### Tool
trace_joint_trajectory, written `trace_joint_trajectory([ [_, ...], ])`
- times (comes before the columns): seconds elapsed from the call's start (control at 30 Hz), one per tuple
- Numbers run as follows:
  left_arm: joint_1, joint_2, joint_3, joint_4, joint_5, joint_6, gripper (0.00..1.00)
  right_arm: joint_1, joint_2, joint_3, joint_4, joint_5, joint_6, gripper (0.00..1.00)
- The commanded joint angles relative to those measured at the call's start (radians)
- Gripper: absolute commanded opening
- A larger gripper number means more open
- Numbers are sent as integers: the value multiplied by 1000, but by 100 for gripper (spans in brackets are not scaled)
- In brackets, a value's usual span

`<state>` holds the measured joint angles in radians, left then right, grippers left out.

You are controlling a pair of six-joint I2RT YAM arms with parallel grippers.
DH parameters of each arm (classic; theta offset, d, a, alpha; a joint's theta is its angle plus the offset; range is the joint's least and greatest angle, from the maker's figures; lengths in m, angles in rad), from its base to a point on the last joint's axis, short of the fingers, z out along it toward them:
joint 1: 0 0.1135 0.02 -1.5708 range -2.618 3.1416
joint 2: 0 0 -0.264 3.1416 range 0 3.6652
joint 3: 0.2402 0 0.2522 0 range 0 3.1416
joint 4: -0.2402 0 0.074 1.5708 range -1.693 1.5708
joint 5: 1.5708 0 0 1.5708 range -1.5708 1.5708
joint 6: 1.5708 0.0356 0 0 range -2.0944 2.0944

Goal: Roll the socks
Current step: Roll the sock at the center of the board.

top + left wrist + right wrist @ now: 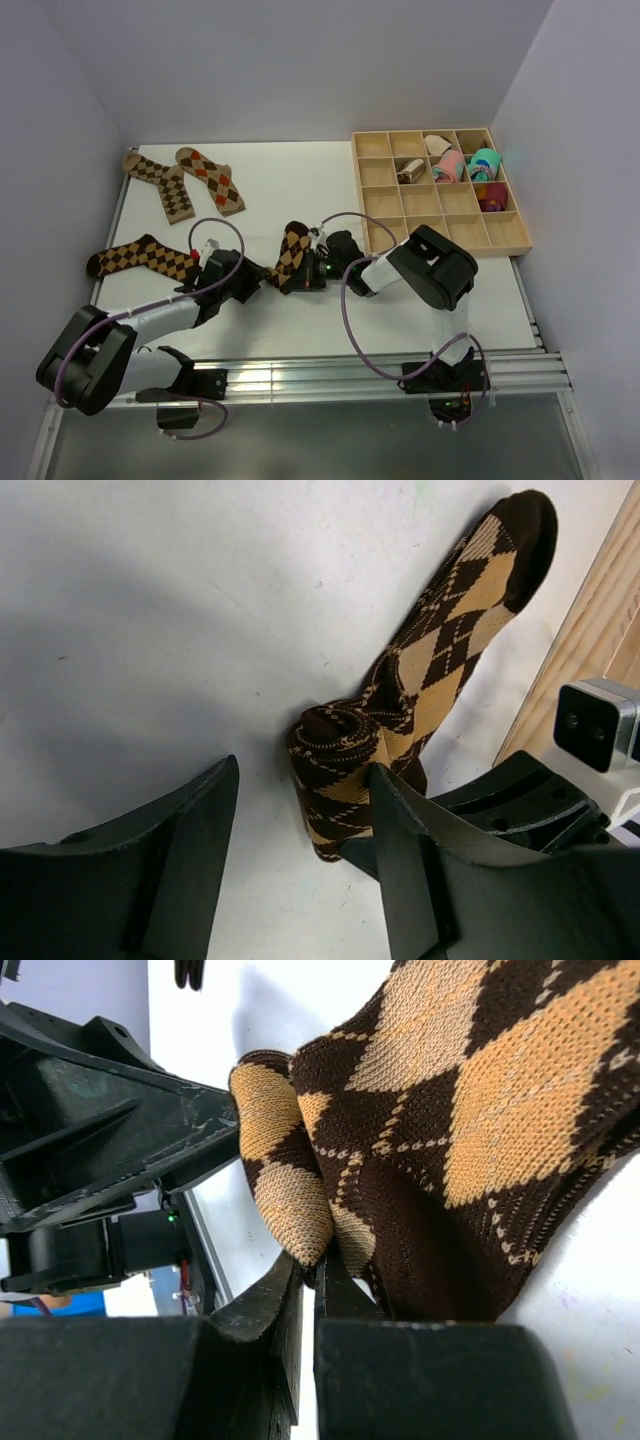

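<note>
Toward the tabletop's near edge, the right gripper pinches a half-rolled knit argyle sock, left gripper gaping alongside; far-right corner's wooden tray holds bundles.

The white table is seen whole from above and behind, while the half-rolled brown-and-tan argyle knit sock at its middle is shared, close up, by both wrist views.
</note>
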<state>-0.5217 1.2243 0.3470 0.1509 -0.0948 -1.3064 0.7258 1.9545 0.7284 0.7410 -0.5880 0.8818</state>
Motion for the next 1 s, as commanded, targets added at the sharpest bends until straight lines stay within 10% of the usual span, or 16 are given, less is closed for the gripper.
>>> trace_joint_trajectory([
  [0.0, -6, 32, -2, 71, 26, -4, 59, -14, 20, -15, 23, -9, 28, 0],
  [0.53, -57, 187, 37, 92, 17, -11, 33, -11, 6, 37, -98, 31, -41, 1],
  [0.77, -64, 205, 133, -62, -25, 28, 3, 47, -144, 75, -331, 252, -283, 36],
  [0.97, -66, 181, 219, -238, -66, 93, 0, 165, -327, 89, -456, 577, -518, 53],
])
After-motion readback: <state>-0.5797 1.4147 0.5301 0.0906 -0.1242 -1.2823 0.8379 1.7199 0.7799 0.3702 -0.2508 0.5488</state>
